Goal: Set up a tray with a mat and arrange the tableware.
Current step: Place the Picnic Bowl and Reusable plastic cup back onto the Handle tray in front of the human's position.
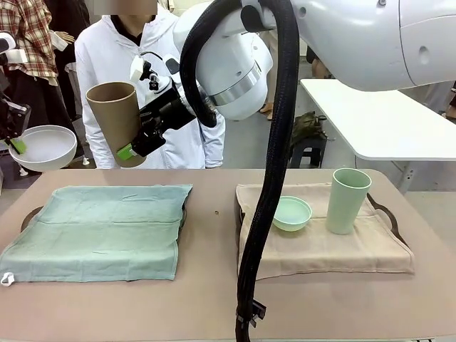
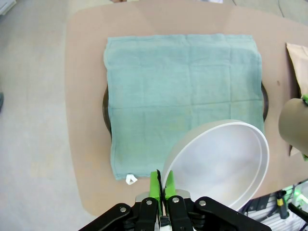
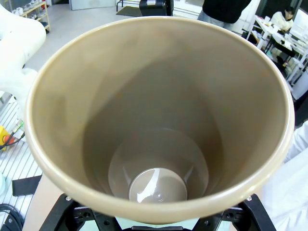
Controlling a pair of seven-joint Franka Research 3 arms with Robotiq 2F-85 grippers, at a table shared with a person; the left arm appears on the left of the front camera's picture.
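My right gripper (image 1: 137, 144) is shut on the tall tan-brown cup (image 1: 112, 117), which it holds tilted in the air above the far side of the left tray (image 1: 31, 214). The right wrist view looks straight into the cup (image 3: 159, 120), which is empty. My left gripper (image 1: 16, 144) is shut on the rim of the small white bowl (image 1: 44, 146), held up at the far left. In the left wrist view its green fingertips (image 2: 155, 183) pinch the bowl (image 2: 226, 163) above the green mat (image 2: 183, 91). The mat (image 1: 107, 221) covers the left tray.
A second tray (image 1: 388, 214) with a beige mat (image 1: 320, 246) lies at the right, holding the mint-green bowl (image 1: 292, 212) and the tall mint-green cup (image 1: 347, 199). A black cable hose (image 1: 267, 214) hangs down the middle. A person in a white coat (image 1: 107, 57) stands behind the table.
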